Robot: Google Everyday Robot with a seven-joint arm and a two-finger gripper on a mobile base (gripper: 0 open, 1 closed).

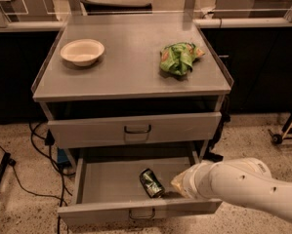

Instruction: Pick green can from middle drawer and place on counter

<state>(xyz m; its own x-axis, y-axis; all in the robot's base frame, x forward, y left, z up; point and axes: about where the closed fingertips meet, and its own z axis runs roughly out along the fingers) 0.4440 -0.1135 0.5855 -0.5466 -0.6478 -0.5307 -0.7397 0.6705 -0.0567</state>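
Note:
The green can (151, 183) lies on its side in the open middle drawer (109, 182), right of the drawer's centre and near the front panel. My white arm (238, 186) reaches in from the right over the drawer's right end. My gripper (174, 191) is at the arm's tip, just right of the can, mostly hidden by the wrist. The counter (131, 65) is the grey cabinet top above.
A beige bowl (82, 51) sits at the counter's left and a green-and-orange snack bag (178, 57) at its right. The upper drawer (135, 129) is closed. Cables (18, 179) lie on the floor at left; a wheeled frame (282, 133) stands at right.

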